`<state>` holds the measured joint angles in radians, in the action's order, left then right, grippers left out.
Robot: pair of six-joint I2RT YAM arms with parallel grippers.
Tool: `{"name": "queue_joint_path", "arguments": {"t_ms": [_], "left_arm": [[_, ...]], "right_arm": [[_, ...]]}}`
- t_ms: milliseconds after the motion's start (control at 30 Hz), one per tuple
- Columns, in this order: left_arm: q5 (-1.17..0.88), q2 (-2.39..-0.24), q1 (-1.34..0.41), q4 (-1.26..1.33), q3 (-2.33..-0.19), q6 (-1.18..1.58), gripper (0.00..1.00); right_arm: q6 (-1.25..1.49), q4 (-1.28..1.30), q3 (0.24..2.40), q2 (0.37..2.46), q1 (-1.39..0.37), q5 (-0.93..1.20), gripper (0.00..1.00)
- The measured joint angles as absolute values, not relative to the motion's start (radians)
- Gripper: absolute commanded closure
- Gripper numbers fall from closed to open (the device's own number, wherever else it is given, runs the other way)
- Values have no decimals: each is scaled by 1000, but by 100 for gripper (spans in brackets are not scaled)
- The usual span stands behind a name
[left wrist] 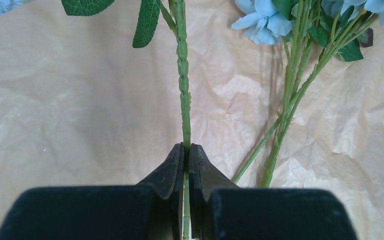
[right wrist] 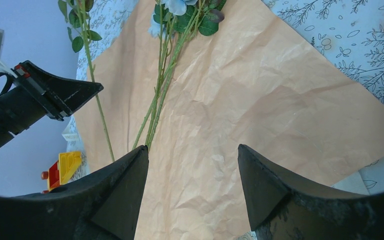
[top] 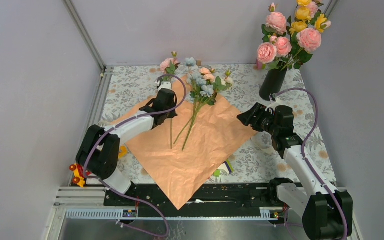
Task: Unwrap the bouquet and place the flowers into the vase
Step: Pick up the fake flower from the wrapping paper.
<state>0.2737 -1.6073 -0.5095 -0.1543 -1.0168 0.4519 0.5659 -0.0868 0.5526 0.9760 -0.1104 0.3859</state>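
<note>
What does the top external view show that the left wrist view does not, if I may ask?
Only the top external view shows the black vase holding the tall pink roses at the far right, and the right gripper near the paper's right corner. Only the left wrist view shows, up close, the left gripper shut on one green stem. Both show the spread peach paper and the other flowers lying on it.
</note>
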Motion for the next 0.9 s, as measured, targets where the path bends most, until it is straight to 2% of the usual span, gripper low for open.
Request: {"name": "queue_joint_path", "arguments": {"t_ms": [200, 433, 633, 900], "left_arm": [[279, -1467, -509, -150, -926, 465, 100], [181, -1228, -510, -80, -807, 496, 100], [-94, -1013, -534, 105, -677, 553, 100], [-335, -951, -611, 321, -671, 665, 100]], "right_arm": [[566, -87, 553, 971, -110, 396, 23], [614, -188, 552, 930, -121, 517, 17], [682, -332, 564, 919, -223, 592, 15], [760, -469, 678, 982, -401, 593, 18]]}}
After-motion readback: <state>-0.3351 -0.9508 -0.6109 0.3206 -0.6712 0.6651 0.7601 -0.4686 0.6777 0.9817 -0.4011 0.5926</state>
